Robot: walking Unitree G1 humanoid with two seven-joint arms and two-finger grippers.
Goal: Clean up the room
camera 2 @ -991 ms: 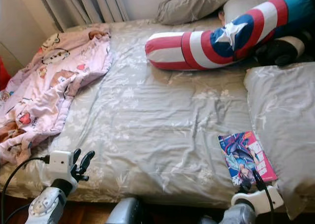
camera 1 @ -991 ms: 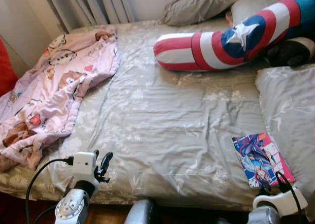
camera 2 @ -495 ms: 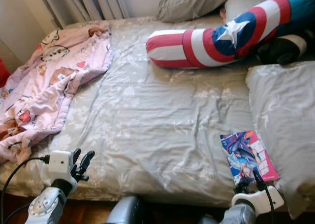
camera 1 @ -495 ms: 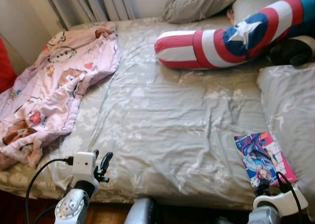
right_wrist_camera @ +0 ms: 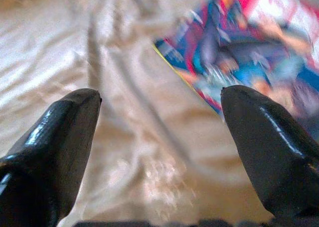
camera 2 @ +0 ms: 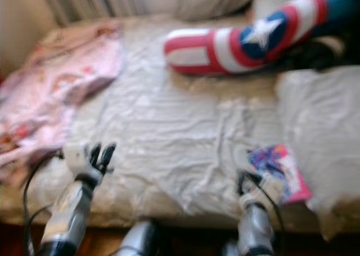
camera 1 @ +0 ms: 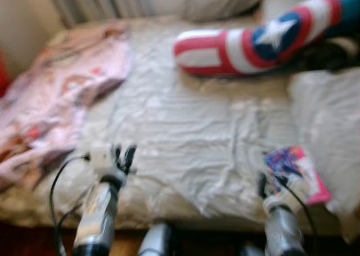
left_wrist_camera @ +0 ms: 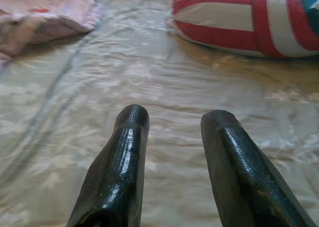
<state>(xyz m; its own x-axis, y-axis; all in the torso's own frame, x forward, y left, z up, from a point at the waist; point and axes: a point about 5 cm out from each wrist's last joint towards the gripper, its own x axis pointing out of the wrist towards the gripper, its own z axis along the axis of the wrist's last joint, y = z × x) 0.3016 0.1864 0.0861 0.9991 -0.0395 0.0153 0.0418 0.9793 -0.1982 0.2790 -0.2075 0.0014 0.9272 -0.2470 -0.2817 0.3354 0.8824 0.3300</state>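
Note:
The head views are blurred. A colourful comic book [camera 1: 292, 171] lies flat on the grey bed sheet [camera 1: 191, 121] near the front right. My right gripper [camera 1: 264, 184] hovers just at its near left corner, open; in the right wrist view the comic book [right_wrist_camera: 249, 52] lies ahead to the right, mostly beyond the right finger. My left gripper [camera 1: 124, 155] is over the front left of the bed, open and holding nothing, with bare sheet past its fingers [left_wrist_camera: 124, 152]. A pink cartoon blanket [camera 1: 50, 93] lies crumpled on the left.
A red, white and blue star bolster [camera 1: 253, 42] lies across the back of the bed. A grey pillow [camera 1: 326, 115] is on the right and another [camera 1: 225, 3] at the head. Curtains [camera 1: 90, 0] hang behind. The bed's front edge [camera 1: 185, 211] is right below me.
Both arms have come up and forward over the bed. The right gripper now sits by the comic's corner. The head views have turned blurry as the camera moved.

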